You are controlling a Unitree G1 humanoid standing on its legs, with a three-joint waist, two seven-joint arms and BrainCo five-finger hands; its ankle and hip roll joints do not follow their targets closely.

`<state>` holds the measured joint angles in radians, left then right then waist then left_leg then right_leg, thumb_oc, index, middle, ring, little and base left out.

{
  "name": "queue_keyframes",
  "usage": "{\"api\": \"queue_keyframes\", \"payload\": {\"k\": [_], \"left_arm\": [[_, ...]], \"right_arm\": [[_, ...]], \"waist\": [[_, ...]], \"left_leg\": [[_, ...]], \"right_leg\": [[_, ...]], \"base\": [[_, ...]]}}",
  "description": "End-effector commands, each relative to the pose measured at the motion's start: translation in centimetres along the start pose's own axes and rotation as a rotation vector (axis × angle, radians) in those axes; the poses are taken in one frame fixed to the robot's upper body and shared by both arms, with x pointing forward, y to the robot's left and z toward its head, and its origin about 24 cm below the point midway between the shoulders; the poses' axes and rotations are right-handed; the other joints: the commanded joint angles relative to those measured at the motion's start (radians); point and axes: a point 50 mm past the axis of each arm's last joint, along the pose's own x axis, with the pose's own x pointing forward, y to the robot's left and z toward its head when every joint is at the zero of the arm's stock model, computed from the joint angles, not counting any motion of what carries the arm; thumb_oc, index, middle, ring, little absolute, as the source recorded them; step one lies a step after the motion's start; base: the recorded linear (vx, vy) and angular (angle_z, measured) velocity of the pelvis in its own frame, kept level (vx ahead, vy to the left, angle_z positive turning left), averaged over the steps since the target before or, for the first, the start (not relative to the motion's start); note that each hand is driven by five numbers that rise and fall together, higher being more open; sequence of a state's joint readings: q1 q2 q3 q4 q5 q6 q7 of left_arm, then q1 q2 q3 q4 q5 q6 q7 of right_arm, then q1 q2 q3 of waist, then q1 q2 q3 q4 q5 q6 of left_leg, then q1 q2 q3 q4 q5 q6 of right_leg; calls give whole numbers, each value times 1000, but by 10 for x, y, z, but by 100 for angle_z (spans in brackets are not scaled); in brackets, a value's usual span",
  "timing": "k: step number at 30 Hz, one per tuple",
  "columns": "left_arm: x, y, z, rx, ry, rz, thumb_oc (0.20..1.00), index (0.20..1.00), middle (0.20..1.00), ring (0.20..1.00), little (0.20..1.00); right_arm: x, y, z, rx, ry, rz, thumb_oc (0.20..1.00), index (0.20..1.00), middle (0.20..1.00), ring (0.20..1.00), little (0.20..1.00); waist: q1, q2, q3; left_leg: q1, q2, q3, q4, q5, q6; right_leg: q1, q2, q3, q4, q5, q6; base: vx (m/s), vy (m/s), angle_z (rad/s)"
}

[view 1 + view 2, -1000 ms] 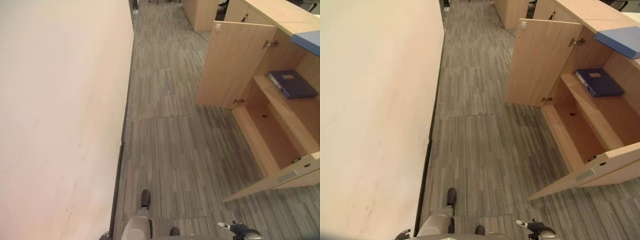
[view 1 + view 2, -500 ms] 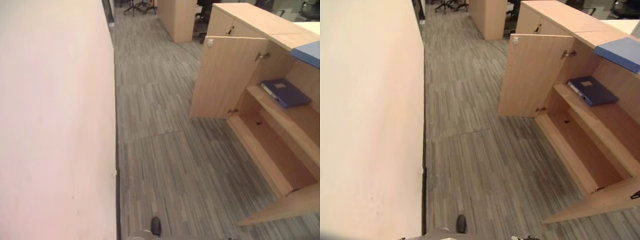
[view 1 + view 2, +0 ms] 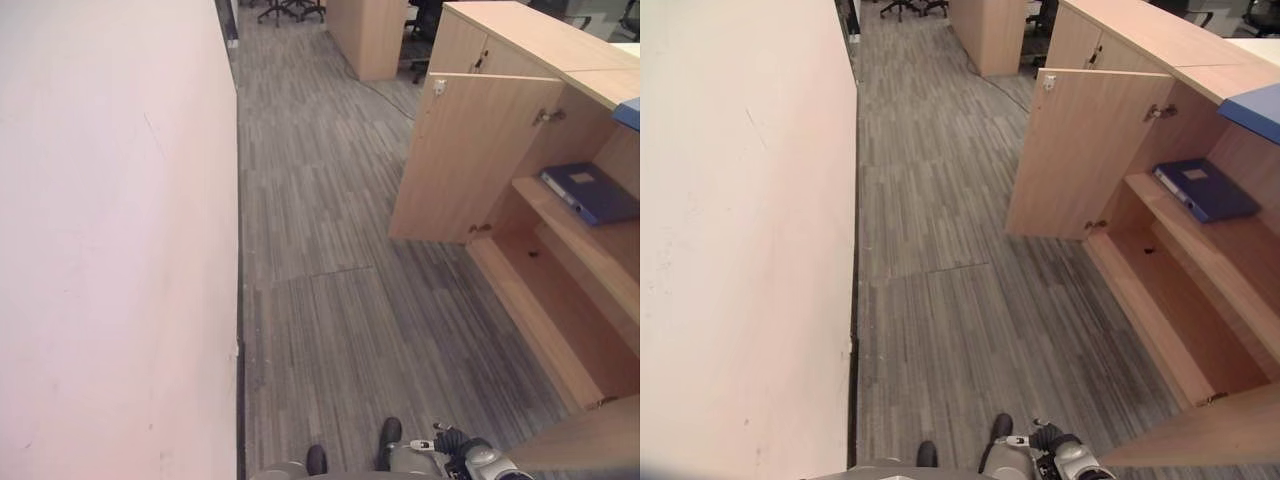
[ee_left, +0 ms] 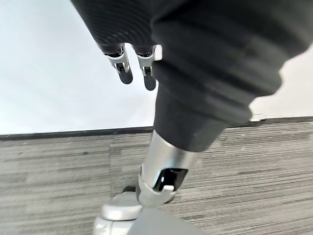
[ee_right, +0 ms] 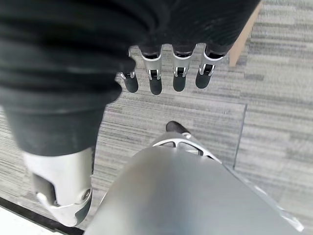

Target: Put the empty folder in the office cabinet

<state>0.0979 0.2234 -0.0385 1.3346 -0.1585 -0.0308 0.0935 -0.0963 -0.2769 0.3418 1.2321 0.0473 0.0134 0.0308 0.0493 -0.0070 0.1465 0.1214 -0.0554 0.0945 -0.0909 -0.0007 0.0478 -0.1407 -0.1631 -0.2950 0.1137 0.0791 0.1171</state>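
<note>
Folder: a dark blue flat binder folder (image 3: 1205, 189) lies on the upper shelf (image 3: 1230, 250) of the open light-wood office cabinet (image 3: 1160, 200), whose door (image 3: 1080, 150) stands swung out over the grey striped carpet floor (image 3: 940, 230). A pale wall (image 3: 740, 250) runs along the left. The left hand (image 4: 132, 68) hangs with straight fingers, holding nothing. The right hand (image 5: 166, 73) likewise hangs with relaxed fingers above the carpet, empty.
</note>
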Motion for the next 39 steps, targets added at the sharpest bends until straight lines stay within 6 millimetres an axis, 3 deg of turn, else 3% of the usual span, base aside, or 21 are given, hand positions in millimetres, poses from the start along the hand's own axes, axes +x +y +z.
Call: {"api": "queue_keyframes", "payload": {"k": [1,2,5,6,8,10,12,15,17,20,25,29,31,33,34,35,36,37,38,39], "left_arm": [[1,3,8,35,-9,16,1000,1000,1000,1000,1000],[1,-1,12,32,-23,5,1000,1000,1000,1000,1000],[2,-6,22,28,-52,-9,1000,1000,1000,1000,1000],[2,-5,28,28,-70,-7,1000,1000,1000,1000,1000],[2,-6,38,38,-113,-6,1000,1000,1000,1000,1000],[1,-10,51,65,-168,-4,1000,1000,1000,1000,1000],[0,-13,53,89,-183,-8,1000,1000,1000,1000,1000],[0,-14,48,78,-165,-16,1000,1000,1000,1000,1000],[1,-14,45,95,-153,-17,1000,1000,1000,1000,1000],[1,-16,41,132,-139,-21,1000,1000,1000,1000,1000],[1,-17,27,159,-85,-27,1000,1000,1000,1000,1000],[1,-15,25,169,-74,-19,1000,1000,1000,1000,1000],[1,-13,26,135,-74,-6,1000,1000,1000,1000,1000],[2,-11,27,107,-70,8,1000,1000,1000,1000,1000],[2,-11,28,104,-72,9,1000,1000,1000,1000,1000],[2,-11,28,104,-73,9,1000,1000,1000,1000,1000],[2,-10,30,106,-76,13,1000,1000,1000,1000,1000],[2,-7,31,113,-80,16,1000,1000,1000,1000,1000],[2,-7,31,113,-80,16,1000,1000,1000,1000,1000],[2,0,32,124,-87,39,1000,1000,1000,1000,1000]], "right_arm": [[0,-15,0,0,17,-45,1000,1000,1000,1000,1000],[-2,-15,-15,76,68,-64,1000,1000,1000,1000,1000],[-6,-15,-39,192,143,-85,1000,1000,1000,1000,1000],[-8,-14,-47,214,169,-89,1000,1000,1000,1000,1000],[-10,-17,-54,239,190,-101,1000,1000,1000,1000,1000],[-11,-21,-58,282,186,-130,1000,1000,1000,1000,1000],[-12,-24,-58,318,176,-149,1000,1000,1000,1000,1000],[-12,-26,-59,318,171,-153,1000,1000,1000,1000,1000],[-12,-26,-59,292,169,-151,1000,1000,1000,1000,1000],[-13,-26,-59,258,167,-148,1000,1000,1000,1000,1000],[-14,-24,-65,254,185,-140,1000,1000,1000,1000,1000],[-15,-22,-68,273,195,-140,1000,1000,1000,1000,1000],[-14,-20,-68,328,192,-141,1000,1000,1000,1000,1000],[-13,-18,-64,370,177,-141,1000,1000,1000,1000,1000],[-12,-18,-61,379,170,-139,1000,1000,1000,1000,1000],[-12,-18,-61,379,170,-140,1000,1000,1000,1000,1000],[-11,-20,-56,382,149,-141,1000,1000,1000,1000,1000],[-8,-21,-43,367,102,-137,1000,1000,1000,1000,1000],[-8,-21,-43,367,102,-137,1000,1000,1000,1000,1000],[-6,-20,-29,333,57,-128,1000,1000,1000,1000,1000]], "waist": [[-10,-12,1],[-19,-15,-7],[-38,-31,-12],[-38,-45,-5],[-27,-67,11],[-15,-83,22],[-8,-87,24],[9,-80,24],[27,-56,26],[42,-34,30],[31,10,-12],[26,13,-31],[17,21,-56],[24,20,-70],[24,19,-67],[26,20,-69],[24,23,-63],[29,37,-59],[29,37,-59],[41,29,-51]], "left_leg": [[88,18,-33,40,-113,-60],[82,57,-21,112,-132,-77],[15,134,15,338,-49,-106],[-47,159,14,482,13,-103],[-156,167,6,734,68,-81],[-268,174,47,806,45,-57],[-316,159,59,721,30,-52],[-340,132,39,451,47,-66],[-340,123,-22,224,143,-98],[-375,121,-89,45,200,-136],[-344,140,-96,4,233,-160],[-317,122,-84,4,221,-147],[-283,76,-52,4,177,-111],[-244,40,-22,4,131,-83],[-222,20,-5,4,114,-67],[-224,22,-4,4,115,-67],[-206,9,10,4,99,-53],[-169,0,46,4,67,-39],[-169,0,46,4,67,-39],[-126,-1,86,4,24,-44]], "right_leg": [[-10,42,4,-77,76,1],[19,51,0,-63,44,-16],[77,73,5,-59,-9,-53],[105,87,13,-64,-26,-75],[136,107,29,-60,-50,-113],[177,109,72,-58,-81,-131],[196,104,100,-64,-86,-123],[231,101,129,-89,-96,-96],[269,118,146,-106,-112,-86],[317,126,176,-120,-138,-76],[360,108,223,-152,-158,-40],[362,67,229,-161,-160,-18],[336,-6,243,-131,-158,20],[299,-71,238,-51,-120,42],[272,-109,233,14,-60,49],[269,-107,234,13,-58,48],[228,-137,228,88,13,39],[182,-189,152,186,58,10],[182,-189,152,187,58,10],[177,-234,30,227,51,11]], "base": [[436,-335,1],[419,-362,8],[275,-319,17],[179,-337,13],[195,-348,-9],[221,-206,-70],[205,-27,-57],[222,82,-52],[303,120,-31],[318,122,-46],[305,217,-58],[160,177,-34],[316,416,-15],[273,375,-47],[125,181,-72],[112,209,-70],[160,333,-41],[163,333,-28],[308,352,-30],[238,160,-52]]}}
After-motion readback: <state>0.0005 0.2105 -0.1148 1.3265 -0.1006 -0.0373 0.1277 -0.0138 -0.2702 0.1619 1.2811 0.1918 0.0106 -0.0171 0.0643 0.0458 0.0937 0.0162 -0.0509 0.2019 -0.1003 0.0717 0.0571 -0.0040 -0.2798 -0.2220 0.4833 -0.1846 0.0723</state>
